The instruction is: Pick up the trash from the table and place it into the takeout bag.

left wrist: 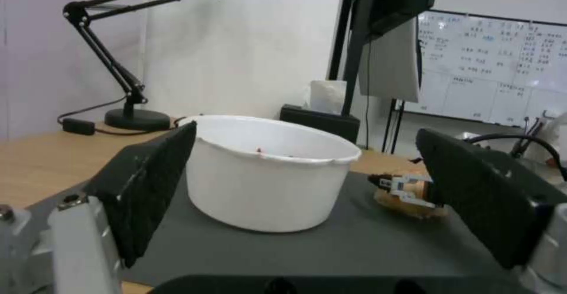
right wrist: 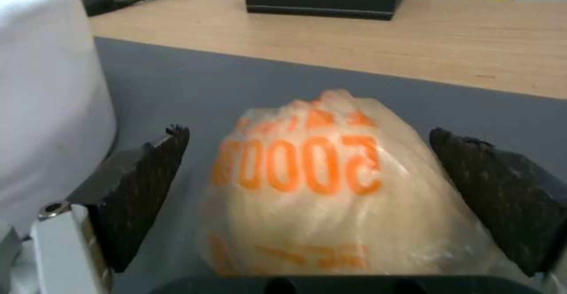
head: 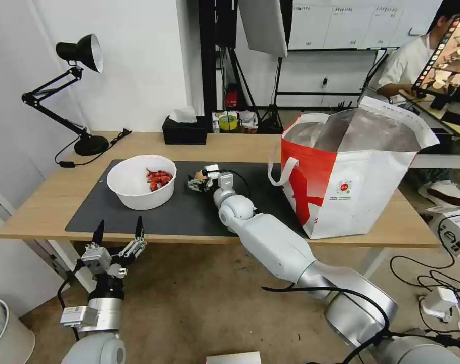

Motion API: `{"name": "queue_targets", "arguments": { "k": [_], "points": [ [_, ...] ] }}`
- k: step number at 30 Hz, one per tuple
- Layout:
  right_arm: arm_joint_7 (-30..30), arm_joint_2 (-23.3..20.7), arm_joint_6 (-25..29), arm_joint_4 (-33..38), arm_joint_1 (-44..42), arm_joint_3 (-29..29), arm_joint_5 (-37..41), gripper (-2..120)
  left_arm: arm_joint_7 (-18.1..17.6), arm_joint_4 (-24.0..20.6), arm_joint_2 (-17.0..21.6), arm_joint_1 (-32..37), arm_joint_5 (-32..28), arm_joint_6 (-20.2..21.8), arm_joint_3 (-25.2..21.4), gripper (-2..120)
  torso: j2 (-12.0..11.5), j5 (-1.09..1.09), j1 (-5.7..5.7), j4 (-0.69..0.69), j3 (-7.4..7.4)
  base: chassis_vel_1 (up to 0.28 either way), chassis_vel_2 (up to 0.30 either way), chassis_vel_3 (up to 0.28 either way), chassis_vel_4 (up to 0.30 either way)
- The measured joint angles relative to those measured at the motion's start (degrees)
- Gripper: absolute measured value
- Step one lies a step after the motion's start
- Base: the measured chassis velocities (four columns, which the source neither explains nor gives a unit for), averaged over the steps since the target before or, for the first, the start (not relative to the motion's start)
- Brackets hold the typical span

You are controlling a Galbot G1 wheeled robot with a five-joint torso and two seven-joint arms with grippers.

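Two pieces of trash left on the mat: bun (right wrist: 313, 196) and bowl (head: 141, 181). Right pincer (head: 202, 180) down at mat level near the middle of the counter (head: 42, 202), jaws apart and set either side of the bun, not yet clamped. Seen from the right wrist, pads (right wrist: 141, 196) flanking the clear wrap with a gap on each side; bun lying straight ahead between them, its broader span running across from pad to pad, orange print facing the camera. Bowl just beside that pincer, on the robot's left of the bun, red shells (head: 159, 178) heaped at the side nearer the bun. Bag (head: 351, 182) standing open on the robot's right end of the counter, foil mouth upward, near the right forearm. Left pincer (head: 118, 233) hovering off the near counter edge, below the mat's left corner, fingers spread and pointing up, gripping nothing; bowl straight before it in the left wrist view. Right arm clearly nearer both bun and bag. Judged step: closing on the bun. Likely snag: slippery wrap and soft bread giving under the squeeze.
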Motion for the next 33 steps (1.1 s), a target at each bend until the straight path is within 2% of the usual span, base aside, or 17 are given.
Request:
{"name": "queue_targets", "arguments": {
  "k": [5,8,9,12,13,20,21,23,25,28,33],
  "points": [
    [0.6,0.0,-0.3,-0.2,0.0,0.0,-0.2,99,0.0,0.1,-0.1,-0.1,0.0,0.0,0.0,100,0.0,0.0,0.0,0.0,0.0,0.0,0.0,0.0,0.0],
    [0.7,0.1,-0.5,-0.2,-0.1,0.0,-0.4,88,0.0,0.1,-0.1,-0.1,0.0,0.0,0.0,100,0.0,0.0,0.0,0.0,0.0,0.0,0.0,0.0,0.0],
    [0.7,0.1,-0.5,-0.2,-0.1,0.0,-0.4,88,0.0,0.1,-0.1,-0.1,0.0,0.0,0.0,100,0.0,0.0,0.0,0.0,0.0,0.0,0.0,0.0,0.0],
    [0.7,0.1,-0.7,-0.3,-0.2,0.0,-0.6,73,0.0,0.1,-0.2,-0.1,0.1,-0.1,-0.1,100,0.0,0.0,0.0,0.0,0.0,0.0,0.0,0.0,0.0],
    [0.7,0.1,-0.7,-0.3,-0.2,0.0,-0.6,73,0.0,0.1,-0.2,-0.1,0.1,-0.1,-0.1,100,0.0,0.0,0.0,0.0,0.0,0.0,0.0,0.0,0.0],
    [0.6,0.0,-0.8,-0.4,-0.2,0.2,-0.6,46,0.0,0.1,-0.4,-0.2,0.2,-0.1,0.0,100,0.0,0.0,0.0,0.0,0.0,0.0,0.0,0.0,0.0],
    [0.6,0.0,-0.8,-0.4,-0.2,0.2,-0.6,46,0.0,0.1,-0.4,-0.2,0.2,-0.1,0.0,100,0.0,0.0,0.0,0.0,0.0,0.0,0.0,0.0,0.0],
    [0.6,-0.1,-0.8,-0.3,-0.2,0.2,-0.6,35,0.0,0.2,-0.4,-0.2,0.2,-0.1,0.1,100,0.0,0.0,0.0,0.0,0.0,0.0,0.0,0.0,0.0],
    [0.6,-0.1,-0.8,-0.3,-0.2,0.2,-0.6,31,0.0,0.2,-0.4,-0.2,0.2,-0.1,0.1,100,0.0,0.0,0.0,0.0,0.0,0.0,0.0,0.0,0.0],
    [0.6,-0.2,-0.8,-0.3,-0.1,0.3,-0.6,17,0.0,0.2,-0.5,-0.2,0.3,-0.1,0.1,100,0.0,0.0,0.0,0.0,0.0,0.0,0.0,0.0,0.0],
    [0.6,-0.2,-0.7,-0.3,-0.1,0.3,-0.7,8,0.0,0.3,-0.5,-0.2,0.3,-0.1,0.1,100,0.0,0.0,0.0,0.0,0.0,0.0,0.0,0.0,0.0]
  ]
}}
